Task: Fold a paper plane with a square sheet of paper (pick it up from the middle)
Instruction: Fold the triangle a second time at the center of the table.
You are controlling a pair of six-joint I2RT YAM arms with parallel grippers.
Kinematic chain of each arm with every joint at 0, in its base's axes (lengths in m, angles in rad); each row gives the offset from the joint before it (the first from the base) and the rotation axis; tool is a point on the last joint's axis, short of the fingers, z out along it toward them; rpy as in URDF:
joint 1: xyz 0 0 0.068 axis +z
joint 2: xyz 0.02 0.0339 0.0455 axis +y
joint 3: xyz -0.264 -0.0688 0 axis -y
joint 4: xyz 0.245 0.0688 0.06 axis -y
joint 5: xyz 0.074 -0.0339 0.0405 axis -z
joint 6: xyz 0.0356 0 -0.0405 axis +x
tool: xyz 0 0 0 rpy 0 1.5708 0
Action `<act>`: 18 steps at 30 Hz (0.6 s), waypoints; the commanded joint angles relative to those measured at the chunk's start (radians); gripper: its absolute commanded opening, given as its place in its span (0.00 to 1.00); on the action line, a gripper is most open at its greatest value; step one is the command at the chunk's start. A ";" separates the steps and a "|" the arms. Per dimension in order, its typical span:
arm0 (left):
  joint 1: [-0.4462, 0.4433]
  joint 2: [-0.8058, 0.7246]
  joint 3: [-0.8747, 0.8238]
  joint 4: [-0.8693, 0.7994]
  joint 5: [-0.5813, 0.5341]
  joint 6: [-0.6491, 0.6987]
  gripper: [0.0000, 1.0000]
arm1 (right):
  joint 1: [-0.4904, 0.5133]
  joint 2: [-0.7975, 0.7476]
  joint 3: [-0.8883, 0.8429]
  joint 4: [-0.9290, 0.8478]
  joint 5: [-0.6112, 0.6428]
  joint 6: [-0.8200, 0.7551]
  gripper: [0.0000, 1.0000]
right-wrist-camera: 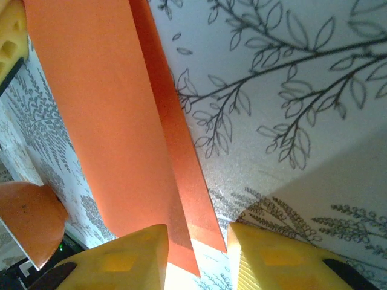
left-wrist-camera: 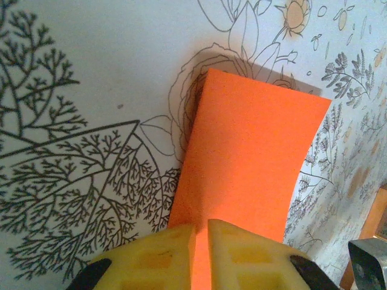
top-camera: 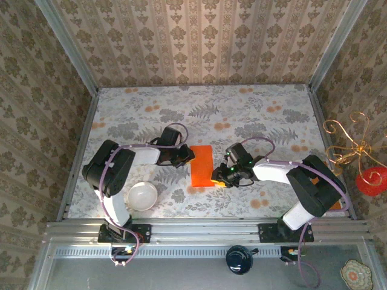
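While the sheet of paper [top-camera: 202, 164] lies at the middle of the table [top-camera: 254, 121] as a tall orange rectangle, I judge we are on the first fold, doubling the square along its centre line. From above, my left gripper [top-camera: 186, 156] sits at the sheet's 10 o'clock edge and my right gripper [top-camera: 221, 176] at its 4 o'clock corner. One container is a white bowl [top-camera: 142, 196] at the sheet's 7 o'clock, well apart from it, and it looks empty.

On the left wrist camera, the left gripper [left-wrist-camera: 201, 257] has its yellow fingers [left-wrist-camera: 163, 257] slightly apart at the near edge of the sheet of paper [left-wrist-camera: 248, 151], which rises towards 12 o'clock, bowed a little and clear of the cloth at its far end.

On the right wrist camera, the right gripper [right-wrist-camera: 196, 260] has its fingers [right-wrist-camera: 121, 260] spread, with a corner of the sheet of paper [right-wrist-camera: 115, 121] between them; I see no squeeze on it yet. Two layers show, the lower one peeping out as a strip at 3 o'clock, so the edges are not quite matched.

To my mind the next move calls for lining those edges up, pinching the corner, pressing the crease flat, and only then turning the corners in for the nose. The thin paper could slip or buckle if both sides pull unevenly.
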 commanded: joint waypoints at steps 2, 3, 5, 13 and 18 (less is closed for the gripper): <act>0.008 0.005 -0.037 -0.044 -0.071 -0.013 0.17 | 0.021 -0.022 -0.025 0.054 -0.044 0.034 0.30; 0.008 0.004 -0.039 -0.040 -0.070 -0.013 0.17 | 0.021 -0.025 -0.030 0.070 -0.046 0.038 0.29; 0.008 0.004 -0.042 -0.037 -0.067 -0.013 0.17 | 0.021 -0.028 -0.032 0.085 -0.041 0.041 0.28; 0.007 0.002 -0.045 -0.034 -0.057 -0.008 0.17 | 0.021 -0.046 -0.038 0.104 0.007 0.036 0.25; 0.007 0.003 -0.043 -0.032 -0.050 -0.006 0.16 | 0.021 -0.051 -0.035 0.109 0.017 0.040 0.23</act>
